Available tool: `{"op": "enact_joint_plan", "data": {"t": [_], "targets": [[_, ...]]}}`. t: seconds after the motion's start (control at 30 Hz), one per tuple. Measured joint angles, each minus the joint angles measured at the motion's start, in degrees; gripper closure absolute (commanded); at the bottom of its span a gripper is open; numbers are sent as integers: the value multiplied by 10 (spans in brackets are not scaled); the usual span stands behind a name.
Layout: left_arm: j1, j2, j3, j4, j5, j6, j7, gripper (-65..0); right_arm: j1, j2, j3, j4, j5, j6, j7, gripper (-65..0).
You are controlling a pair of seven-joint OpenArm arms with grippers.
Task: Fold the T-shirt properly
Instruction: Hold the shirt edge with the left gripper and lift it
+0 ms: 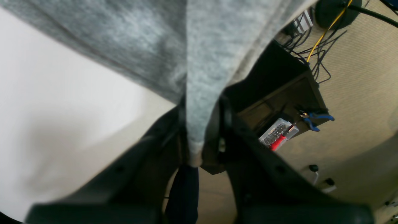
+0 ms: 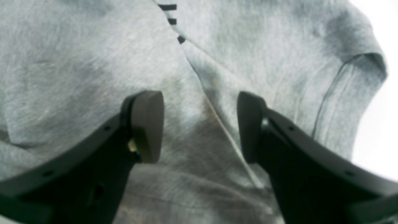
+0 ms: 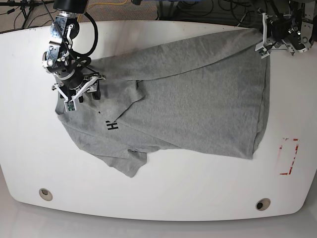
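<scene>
- t-shirt [image 3: 188, 104] lies spread, rumpled, across the white table [image 3: 163, 193] (black letters near its left side in the base view).
- right gripper [image 2: 200, 126] hovers over grey cloth, jaws apart, holding nothing.
- left gripper [image 1: 199, 137] pinches a shirt edge at the table's far corner.

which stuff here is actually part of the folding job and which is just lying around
Part of the job:
- T-shirt
- left gripper, jaws shut on the shirt's hem
- right gripper, jaws open over the cloth

Just lying about:
- pliers
- clear bit case
- cables
- red tape marks
</scene>
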Motion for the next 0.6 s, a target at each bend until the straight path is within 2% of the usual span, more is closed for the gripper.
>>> {"op": "enact_joint_plan", "data": {"t": [0.27,0.6], "targets": [[0,0,0,2,0,0,0,-35,0,0,0,0,0,0,0,-358],[-7,0,-1,59,-2,0,-1,-35,3,0,0,0,0,0,0,-358]]}}
